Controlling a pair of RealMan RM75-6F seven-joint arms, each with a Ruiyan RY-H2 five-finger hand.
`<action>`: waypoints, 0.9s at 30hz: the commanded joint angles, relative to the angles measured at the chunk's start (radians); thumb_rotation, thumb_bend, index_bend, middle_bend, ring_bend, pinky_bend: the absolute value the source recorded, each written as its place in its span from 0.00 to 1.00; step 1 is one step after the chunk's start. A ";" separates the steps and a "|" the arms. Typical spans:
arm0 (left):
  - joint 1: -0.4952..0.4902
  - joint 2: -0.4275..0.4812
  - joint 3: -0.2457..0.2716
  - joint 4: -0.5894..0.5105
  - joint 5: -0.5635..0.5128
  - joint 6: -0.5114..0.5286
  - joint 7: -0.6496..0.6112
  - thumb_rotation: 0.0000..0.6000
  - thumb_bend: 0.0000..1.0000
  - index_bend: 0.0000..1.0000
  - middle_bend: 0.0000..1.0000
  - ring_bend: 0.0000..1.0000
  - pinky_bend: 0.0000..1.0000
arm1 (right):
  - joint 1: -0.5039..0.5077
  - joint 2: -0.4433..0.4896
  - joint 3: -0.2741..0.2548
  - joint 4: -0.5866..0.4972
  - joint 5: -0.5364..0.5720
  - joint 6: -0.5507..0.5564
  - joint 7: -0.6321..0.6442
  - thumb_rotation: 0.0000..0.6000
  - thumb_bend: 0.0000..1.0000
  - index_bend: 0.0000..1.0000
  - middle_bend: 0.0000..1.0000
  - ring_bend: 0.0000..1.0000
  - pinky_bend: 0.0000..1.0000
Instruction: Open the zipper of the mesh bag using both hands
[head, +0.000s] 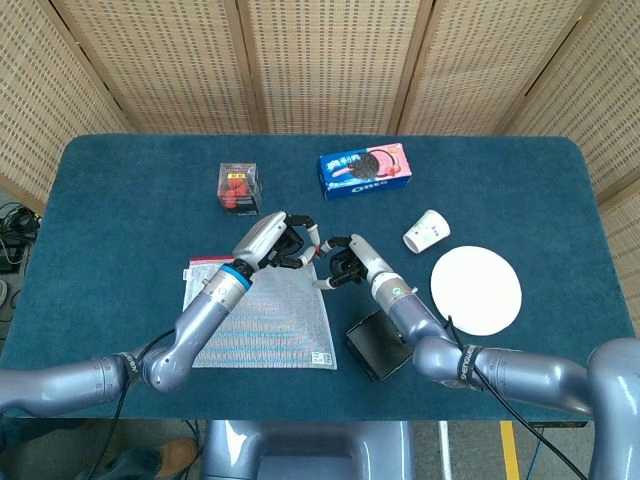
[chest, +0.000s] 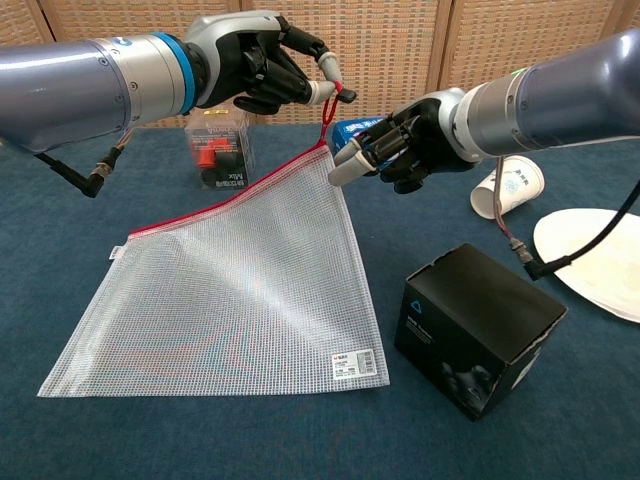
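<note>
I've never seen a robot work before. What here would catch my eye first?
The left hand pinches a red pull cord, lifting one corner of the mesh bag off the blue table. The right hand hovers close beside that raised corner.

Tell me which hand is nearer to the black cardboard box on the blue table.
Right. The right hand hovers just above and behind the black cardboard box, beside the bag's raised corner. The left hand is farther off, holding up the red zipper cord.
</note>
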 joint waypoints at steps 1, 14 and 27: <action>0.002 -0.001 -0.002 0.000 0.006 0.006 -0.010 1.00 0.68 0.66 0.98 0.98 1.00 | 0.009 -0.015 0.010 0.002 0.023 0.018 -0.013 1.00 0.28 0.49 0.84 0.92 0.91; 0.006 -0.006 0.008 0.006 0.024 0.008 -0.050 1.00 0.68 0.67 0.98 0.98 1.00 | -0.002 -0.062 0.060 0.002 0.060 0.102 -0.063 1.00 0.49 0.57 0.87 0.94 0.92; 0.004 -0.008 0.015 0.011 0.025 0.016 -0.053 1.00 0.68 0.67 0.98 0.98 1.00 | -0.046 -0.057 0.094 -0.024 0.042 0.085 -0.079 1.00 0.82 0.72 0.89 0.96 0.94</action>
